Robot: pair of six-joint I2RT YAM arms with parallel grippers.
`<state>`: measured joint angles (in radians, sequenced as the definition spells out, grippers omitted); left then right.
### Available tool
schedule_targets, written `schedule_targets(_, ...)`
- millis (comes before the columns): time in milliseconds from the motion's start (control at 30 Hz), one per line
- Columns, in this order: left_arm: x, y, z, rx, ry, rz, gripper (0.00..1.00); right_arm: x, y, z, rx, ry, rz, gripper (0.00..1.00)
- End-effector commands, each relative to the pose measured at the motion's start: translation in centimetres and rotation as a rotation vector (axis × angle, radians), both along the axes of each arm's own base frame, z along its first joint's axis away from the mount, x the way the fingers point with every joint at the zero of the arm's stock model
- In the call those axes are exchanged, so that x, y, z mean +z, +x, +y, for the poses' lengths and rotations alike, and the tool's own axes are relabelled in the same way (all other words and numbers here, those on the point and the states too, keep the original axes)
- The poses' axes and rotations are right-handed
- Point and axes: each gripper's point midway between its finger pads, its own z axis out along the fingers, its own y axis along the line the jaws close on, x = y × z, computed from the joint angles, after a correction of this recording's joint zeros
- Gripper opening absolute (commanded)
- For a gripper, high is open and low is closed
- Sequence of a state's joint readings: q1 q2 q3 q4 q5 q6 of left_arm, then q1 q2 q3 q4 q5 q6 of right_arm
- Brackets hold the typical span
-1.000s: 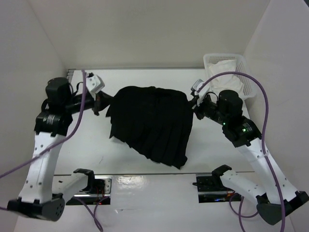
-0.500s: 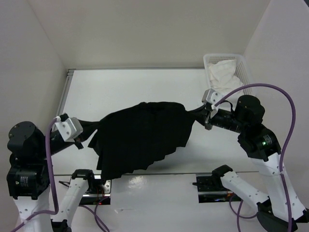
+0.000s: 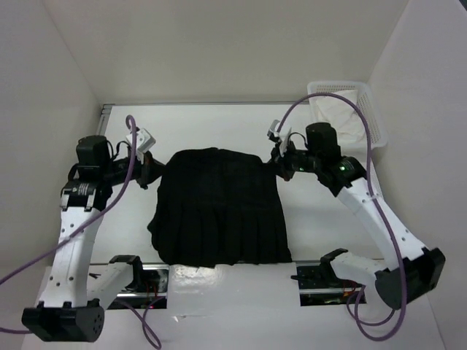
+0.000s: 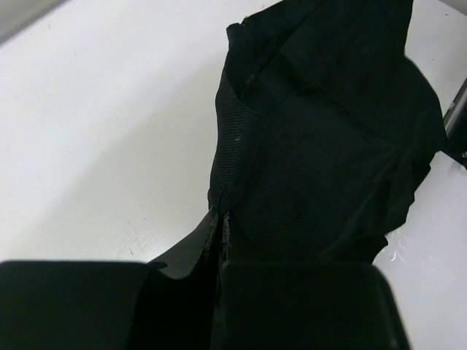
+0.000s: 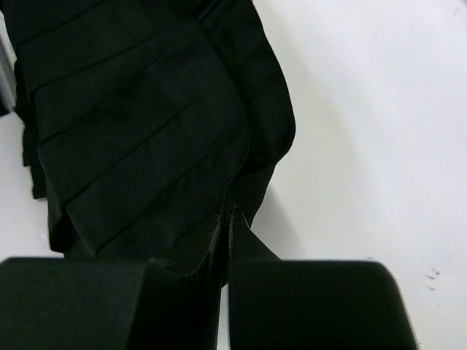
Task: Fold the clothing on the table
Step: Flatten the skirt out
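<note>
the black skirt (image 3: 219, 208) is held spread out over the white table (image 3: 219, 124). the left gripper (image 3: 149, 170) is pinched tight on the skirt's top left corner. the right gripper (image 3: 280, 162) is pinched tight on the skirt's top right corner. a white basket (image 3: 370, 109) sits far off to the right of the skirt.

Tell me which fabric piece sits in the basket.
The white cloth, in the white basket at the far right corner; the black pleated garment hangs from both grippers over the table.
</note>
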<state>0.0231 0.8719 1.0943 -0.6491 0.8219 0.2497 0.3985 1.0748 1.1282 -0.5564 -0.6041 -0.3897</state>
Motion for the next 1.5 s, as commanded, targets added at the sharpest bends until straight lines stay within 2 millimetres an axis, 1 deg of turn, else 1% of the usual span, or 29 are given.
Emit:
schedule_targets(0,0.6,3.5,0.4,0.042,-0.017,-0.055,0.04,-0.6,2.8,0.4,-0.054,-0.009,-0.018,0.02)
schedule_targets(33,0.2,4.1,0.4,0.042,-0.018,-0.044,0.04,-1.1,3.4,0.4,-0.064,-0.019,-0.012,0.02)
schedule_targets(67,-1.5,5.5,0.3,0.041,-0.014,-0.002,0.09,-1.1,4.1,0.5,-0.075,-0.022,-0.019,0.02)
schedule_targets(133,-3.4,6.6,0.2,0.038,-0.007,0.065,0.09,-2.6,5.3,0.9,-0.093,-0.053,0.009,0.03)
schedule_targets(167,-5.5,7.5,-0.2,0.028,-0.006,0.137,0.23,-2.8,6.0,0.9,-0.113,-0.050,0.012,0.11)
schedule_targets(200,-6.5,7.8,-0.4,0.014,0.003,0.163,0.41,-3.8,6.9,1.0,-0.142,-0.077,0.016,0.21)
schedule_targets(233,-7.1,8.3,-0.5,-0.001,0.005,0.177,0.54,-4.2,7.6,0.9,-0.170,-0.080,0.021,0.30)
schedule_targets(267,-8.9,9.2,-0.5,-0.005,0.011,0.231,0.68,-4.4,8.4,0.7,-0.206,-0.085,0.014,0.41)
schedule_targets(300,-9.5,9.6,-0.8,-0.014,0.012,0.253,0.79,-4.3,9.5,0.6,-0.253,-0.073,0.003,0.50)
schedule_targets(333,-10.0,10.0,-0.9,-0.015,0.012,0.272,1.00,-5.3,11.0,-0.2,-0.328,-0.108,0.008,0.63)
schedule_targets(367,-10.7,10.7,-0.9,-0.010,0.007,0.302,1.00,-5.5,11.9,-0.6,-0.377,-0.117,0.007,0.68)
schedule_targets(433,-10.2,11.6,-0.6,0.026,0.008,0.301,1.00,-5.6,14.0,-1.4,-0.507,-0.129,0.013,0.81)
schedule_targets(533,-8.1,12.4,0.0,0.073,0.028,0.237,1.00,-4.0,15.0,-1.6,-0.565,-0.110,0.011,0.84)
schedule_targets(567,-6.0,12.3,0.7,0.120,0.013,0.200,1.00,-3.6,14.8,-0.9,-0.549,-0.107,0.006,0.84)
schedule_targets(600,-5.4,12.3,1.3,0.164,0.025,0.181,1.00,-2.8,14.5,-0.2,-0.539,-0.094,0.008,0.84)
schedule_targets(633,-3.6,11.7,2.0,0.195,0.032,0.136,1.00,-2.7,13.7,1.5,-0.503,-0.089,0.017,0.84)
schedule_targets(667,-2.6,11.4,2.3,0.226,0.025,0.128,1.00,-2.8,13.4,2.6,-0.483,-0.089,0.030,0.84)
schedule_targets(700,-2.1,10.9,2.8,0.252,0.031,0.117,1.00,-2.1,13.1,3.9,-0.465,-0.072,0.031,0.84)
schedule_targets(733,-0.8,9.9,3.2,0.281,0.033,0.090,1.00,-2.4,12.6,5.0,-0.456,-0.066,0.065,0.83)
schedule_targets(767,-1.0,9.3,3.7,0.302,0.038,0.083,1.00,-3.8,12.1,6.9,-0.423,-0.081,0.095,0.81)
schedule_targets(800,-1.0,8.7,4.2,0.323,0.041,0.072,1.00,-4.6,11.8,7.8,-0.410,-0.092,0.118,0.80)
schedule_targets(833,0.5,7.7,4.8,0.361,0.046,-0.008,1.00,-5.4,11.7,8.8,-0.404,-0.093,0.144,0.80)
schedule_targets(867,0.6,7.3,5.4,0.398,0.044,-0.034,1.00,-6.7,11.0,10.1,-0.381,-0.110,0.170,0.78)
schedule_targets(900,0.5,6.2,5.7,0.421,0.036,-0.078,1.00,-9.0,11.5,10.6,-0.405,-0.156,0.193,0.77)
schedule_targets(933,0.2,5.9,6.2,0.451,0.045,-0.091,1.00,-10.0,11.7,11.0,-0.410,-0.178,0.196,0.75)
schedule_targets(1000,-0.3,5.6,7.0,0.479,0.048,-0.081,1.00,-13.3,11.9,11.3,-0.443,-0.238,0.242,0.71)
schedule_targets(1100,-2.0,5.8,8.2,0.521,0.055,-0.046,1.00,-15.0,12.7,11.4,-0.504,-0.261,0.253,0.67)
schedule_targets(1300,-2.1,6.1,8.6,0.540,0.061,-0.057,1.00,-16.2,14.0,10.8,-0.629,-0.261,0.275,0.66)
schedule_targets(1467,-2.7,5.9,8.6,0.540,0.062,-0.048,1.00,-17.3,14.3,10.6,-0.679,-0.275,0.297,0.66)
